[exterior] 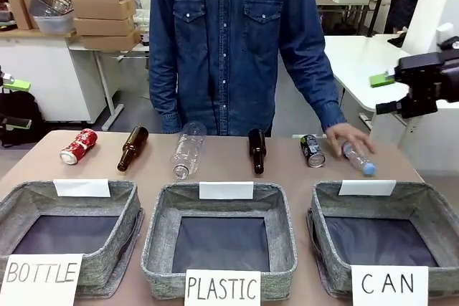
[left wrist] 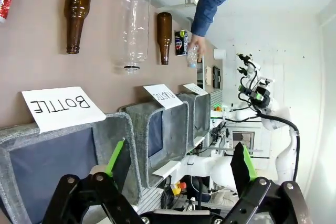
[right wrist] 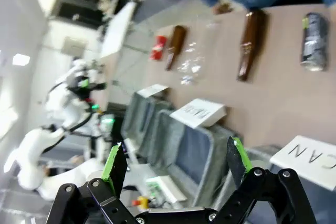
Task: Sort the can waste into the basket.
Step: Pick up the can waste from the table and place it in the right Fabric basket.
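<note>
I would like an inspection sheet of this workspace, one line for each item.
Surface: brown table, no spills seen.
Job's things: red can far left, black can right of centre, both lying outside the CAN basket, which is empty.
Clutter: brown bottles, clear bottle, small bottle under the person's hand; BOTTLE basket, PLASTIC basket.
Grippers: left gripper and right gripper open, empty, off the table.
Cables: black cable along the right arm.
Surroundings: denim shirt of the person opposite; cardboard boxes.

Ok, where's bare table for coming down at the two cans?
Bare: left of the red can, and between the right brown bottle and the black can. Crowded: the person's hand and a small clear bottle sit just right of the black can.
</note>
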`<state>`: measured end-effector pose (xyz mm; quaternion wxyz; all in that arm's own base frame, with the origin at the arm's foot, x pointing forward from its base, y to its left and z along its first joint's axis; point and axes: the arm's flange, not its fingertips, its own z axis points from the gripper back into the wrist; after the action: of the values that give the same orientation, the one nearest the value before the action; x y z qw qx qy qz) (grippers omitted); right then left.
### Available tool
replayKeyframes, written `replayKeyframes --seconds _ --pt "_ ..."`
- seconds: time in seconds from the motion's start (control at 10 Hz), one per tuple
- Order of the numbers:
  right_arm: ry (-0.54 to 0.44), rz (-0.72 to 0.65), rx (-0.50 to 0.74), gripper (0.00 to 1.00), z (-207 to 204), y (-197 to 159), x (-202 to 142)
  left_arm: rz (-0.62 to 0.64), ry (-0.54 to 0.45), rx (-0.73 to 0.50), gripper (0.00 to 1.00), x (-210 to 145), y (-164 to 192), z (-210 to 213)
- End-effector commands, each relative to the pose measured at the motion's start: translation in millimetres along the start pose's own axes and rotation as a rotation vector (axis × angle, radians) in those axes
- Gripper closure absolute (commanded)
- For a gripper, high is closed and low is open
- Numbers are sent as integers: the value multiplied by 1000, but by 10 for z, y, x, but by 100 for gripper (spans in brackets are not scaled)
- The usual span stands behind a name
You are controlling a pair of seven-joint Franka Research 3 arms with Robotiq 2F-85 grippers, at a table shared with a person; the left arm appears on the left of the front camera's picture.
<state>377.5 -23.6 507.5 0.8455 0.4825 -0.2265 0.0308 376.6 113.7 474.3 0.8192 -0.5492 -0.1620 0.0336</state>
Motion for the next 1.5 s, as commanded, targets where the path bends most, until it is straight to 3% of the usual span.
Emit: replayKeyframes --seconds 0.0,0.2,0.5,1.1,1.3,1.4 --pt "-77 -79 -91 0 216 -93 67 -26 -6 -21 0 16 -11 12" --pt "-151 -114 -111 0 718 -234 -357 -26 -6 -21 0 16 -11 12" --pt "-186 -83 -172 0 929 -241 -700 -26 -6 -21 0 16 -11 12" --pt "-155 -93 -223 0 768 -257 -585 -26 -6 -21 0 16 -11 12" --pt "-100 -45 -372 0 436 -117 -301 -26 -6 -21 0 16 -11 12" --pt "-23 -32 -544 0 96 -67 -32 -26 -6 -21 0 16 -11 12"
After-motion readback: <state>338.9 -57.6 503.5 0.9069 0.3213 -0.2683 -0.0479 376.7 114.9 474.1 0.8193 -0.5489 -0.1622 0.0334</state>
